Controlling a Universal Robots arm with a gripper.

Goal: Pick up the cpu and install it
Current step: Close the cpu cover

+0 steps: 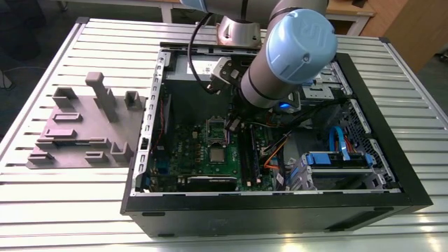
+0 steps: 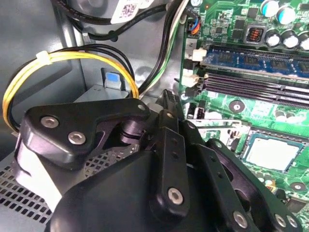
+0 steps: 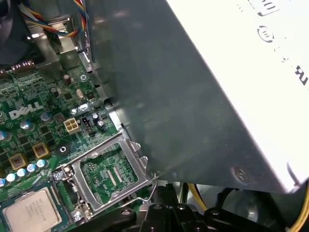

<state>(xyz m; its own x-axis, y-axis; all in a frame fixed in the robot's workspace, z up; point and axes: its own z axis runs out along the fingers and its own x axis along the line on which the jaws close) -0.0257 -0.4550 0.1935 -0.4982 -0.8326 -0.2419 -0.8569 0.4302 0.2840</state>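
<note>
The cpu (image 1: 217, 154) is a small silver square lying flat in its socket on the green motherboard (image 1: 188, 142), with nothing holding it. It also appears in both wrist views (image 2: 271, 152) (image 3: 32, 210). The black-and-silver socket frame (image 3: 109, 172) stands hinged open beside it (image 1: 217, 129). My gripper (image 1: 233, 125) hangs just above the open frame, on the exterior view's right of it, shut and holding nothing. In the second wrist view its black linkage converges on the gripper (image 2: 168, 99). In the first wrist view the gripper (image 3: 161, 194) sits close to the frame's wire lever (image 3: 152, 188).
The open black PC case (image 1: 280, 210) lies on a slatted metal table (image 1: 63, 199). A grey metal box (image 3: 203, 96) stands close behind the gripper. Memory slots (image 2: 251, 72), yellow and black cables (image 2: 72, 58) and drive bays (image 1: 336, 160) crowd the case. A grey fixture plate (image 1: 81, 128) lies outside.
</note>
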